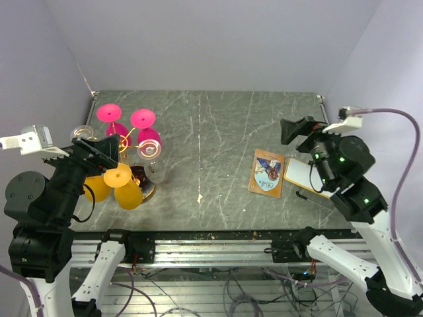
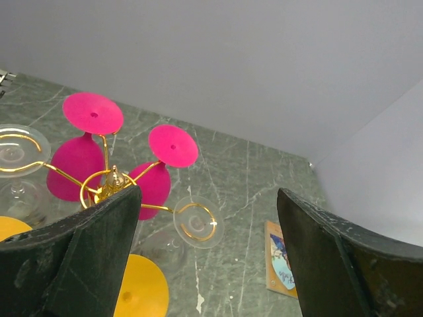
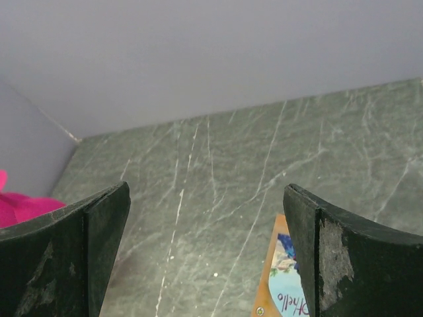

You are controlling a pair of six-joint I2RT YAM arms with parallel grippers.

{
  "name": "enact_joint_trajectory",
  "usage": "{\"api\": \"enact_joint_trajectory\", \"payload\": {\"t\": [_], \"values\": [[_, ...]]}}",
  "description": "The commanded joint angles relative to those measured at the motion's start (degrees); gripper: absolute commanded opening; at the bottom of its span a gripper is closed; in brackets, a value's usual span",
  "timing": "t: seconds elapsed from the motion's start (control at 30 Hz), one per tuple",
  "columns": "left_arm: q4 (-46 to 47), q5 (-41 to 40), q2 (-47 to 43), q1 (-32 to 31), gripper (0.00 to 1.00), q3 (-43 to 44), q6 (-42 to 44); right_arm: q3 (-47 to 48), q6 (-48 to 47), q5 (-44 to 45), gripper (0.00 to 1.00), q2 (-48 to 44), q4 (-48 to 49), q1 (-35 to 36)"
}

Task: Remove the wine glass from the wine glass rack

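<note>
Marble table (image 1: 225,132) carries the rack (image 2: 114,179) at its left edge, hung with 2 pink, 2 yellow and some clear glasses. Left gripper (image 2: 208,198) and right gripper (image 3: 206,191) both gape, empty. The nearest clear glass (image 2: 192,216) is probably light, slick and fragile; grip its stem.

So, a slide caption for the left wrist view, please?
Open left gripper facing the gold wine glass rack hung with pink, clear and yellow wine glasses.

Gold rack (image 2: 114,179), pink glasses (image 2: 92,112), green marbled table (image 1: 225,132)
</note>
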Motion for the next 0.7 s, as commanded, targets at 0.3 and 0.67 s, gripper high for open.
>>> {"api": "enact_joint_trajectory", "payload": {"t": [0.3, 0.67], "values": [[1.9, -2.1, -1.8, -1.1, 0.95, -0.8, 3.9, -5.5, 17.1, -27.8, 1.0, 13.3, 15.2, -3.3], [-1.4, -2.6, -2.8, -1.4, 0.95, -0.2, 3.7, 2.0, 37.0, -48.3, 1.0, 35.7, 32.5, 5.6]]}}
